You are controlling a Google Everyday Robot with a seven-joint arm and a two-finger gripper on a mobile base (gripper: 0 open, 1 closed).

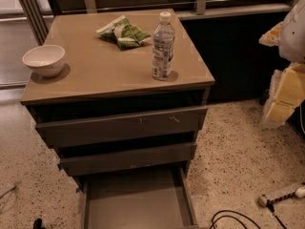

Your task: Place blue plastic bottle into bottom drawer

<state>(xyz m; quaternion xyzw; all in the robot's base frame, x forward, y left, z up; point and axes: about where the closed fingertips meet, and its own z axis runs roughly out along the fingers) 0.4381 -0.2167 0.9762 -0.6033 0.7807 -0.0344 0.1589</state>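
The blue plastic bottle [163, 46] is a slim clear bottle with a white cap and a pale label. It stands upright on the cabinet top, near its right front corner. The bottom drawer [136, 199] is pulled out below the cabinet front, and its flat grey floor is bare. My gripper [287, 82] shows as white and cream parts at the right edge of the view. It is well to the right of the cabinet, apart from the bottle, and holds nothing.
A white bowl [44, 59] sits at the cabinet top's left front. A green snack bag [123, 32] lies at the back, left of the bottle. The two upper drawers [119, 128] stand slightly ajar. Black cables [233, 219] and a white-handled tool [281, 194] lie on the speckled floor at the right.
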